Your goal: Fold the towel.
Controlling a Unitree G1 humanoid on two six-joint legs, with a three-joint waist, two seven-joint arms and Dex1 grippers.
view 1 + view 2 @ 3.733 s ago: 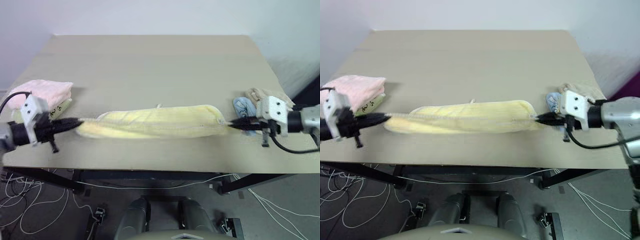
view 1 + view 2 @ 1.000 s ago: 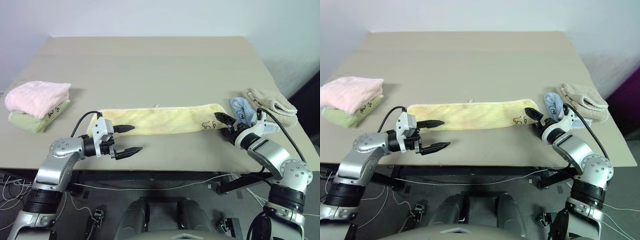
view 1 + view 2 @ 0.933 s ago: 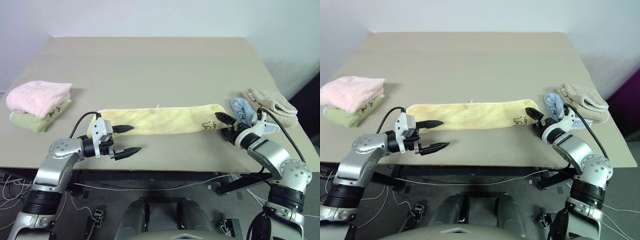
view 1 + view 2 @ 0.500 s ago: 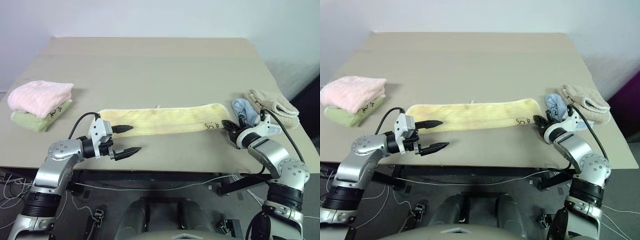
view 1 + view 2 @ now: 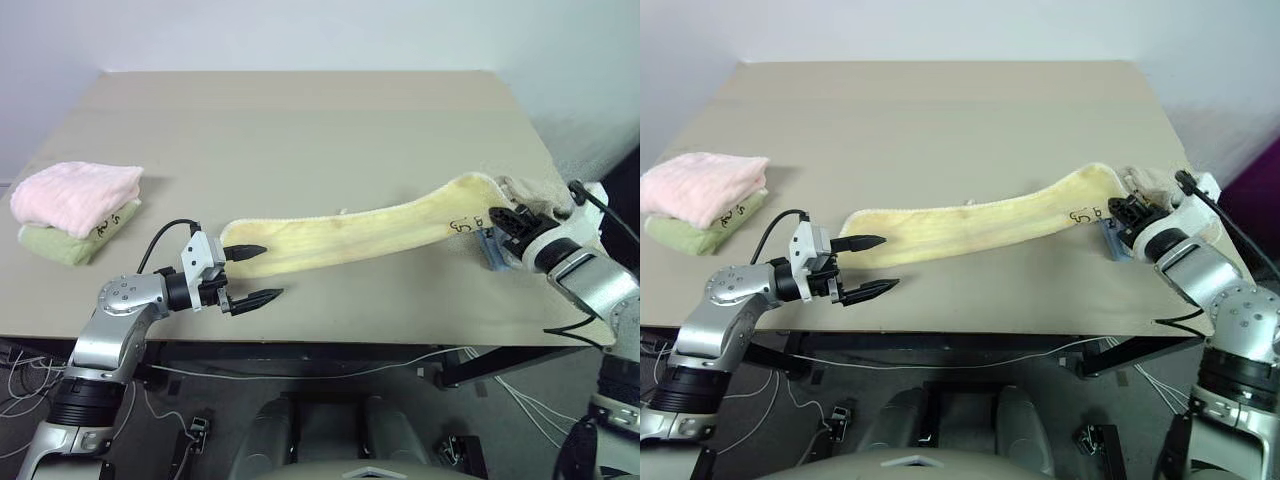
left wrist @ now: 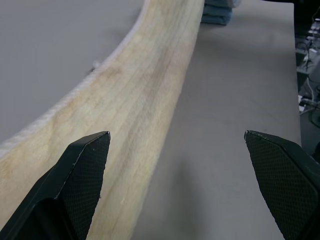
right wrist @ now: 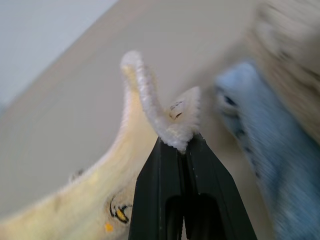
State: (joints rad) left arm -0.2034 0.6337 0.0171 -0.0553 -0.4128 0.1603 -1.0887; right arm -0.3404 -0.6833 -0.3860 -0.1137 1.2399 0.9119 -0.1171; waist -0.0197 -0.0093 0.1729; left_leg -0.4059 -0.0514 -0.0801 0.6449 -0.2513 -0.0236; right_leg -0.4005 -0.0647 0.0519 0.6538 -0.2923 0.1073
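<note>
Now the right gripper [image 5: 1132,214], which stood open at the towel's right end a second ago, has its black fingers pinched shut on that end, and the right wrist view shows the hem folded up and clamped between the two pads. It has also lifted: the long pale yellow terry-cloth towel [image 5: 360,232] no longer lies in a flat straight strip across the middle of the frame but bows upward toward the right edge, its right end raised off the wide beige tabletop [image 5: 300,130] while its left end rests on the surface at lower left. The left gripper [image 5: 250,274] has not moved; its fingers stand spread wide and hold nothing, one tip over the towel's left end and the other over bare table. A light blue folded cloth [image 5: 1112,242] and a beige folded towel [image 5: 525,192] lie just behind the raised end at the right, and a pink folded towel on a green one [image 5: 75,198] sits at the far left. Judging by this, the fold has begun: the right end is secured and can probably be carried over toward the left end.
</note>
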